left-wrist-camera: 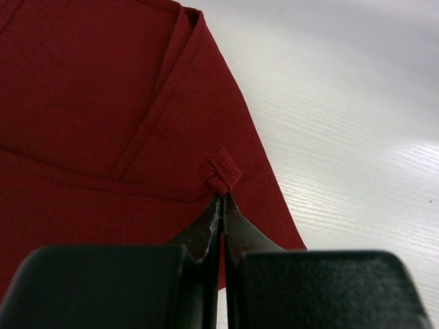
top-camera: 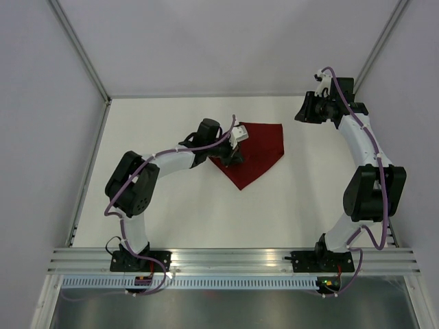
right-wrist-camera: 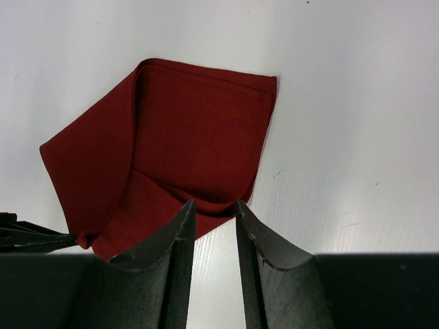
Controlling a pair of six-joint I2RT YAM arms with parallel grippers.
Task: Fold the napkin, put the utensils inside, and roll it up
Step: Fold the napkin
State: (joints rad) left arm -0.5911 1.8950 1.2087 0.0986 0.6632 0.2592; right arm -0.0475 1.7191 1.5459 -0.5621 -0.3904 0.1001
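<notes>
— White desk (top-camera: 171,219), grey walls on three sides. Where is the napkin (top-camera: 259,152)?

— Flat on the desk, midway between the left and right edges and nearer the far edge. It is maroon, with one part folded over the rest, and a point facing the near edge.

— And the left gripper (left-wrist-camera: 221,205)?

— Down on the napkin's left side. Its jaws are pressed together, and the tips seem to pinch the folded layer just below a small sewn tag (left-wrist-camera: 221,170).

— What about the right gripper (right-wrist-camera: 212,209)?

— It is up by the far right corner, well apart from the cloth. Its jaws stand a narrow gap apart with nothing between them.
</notes>
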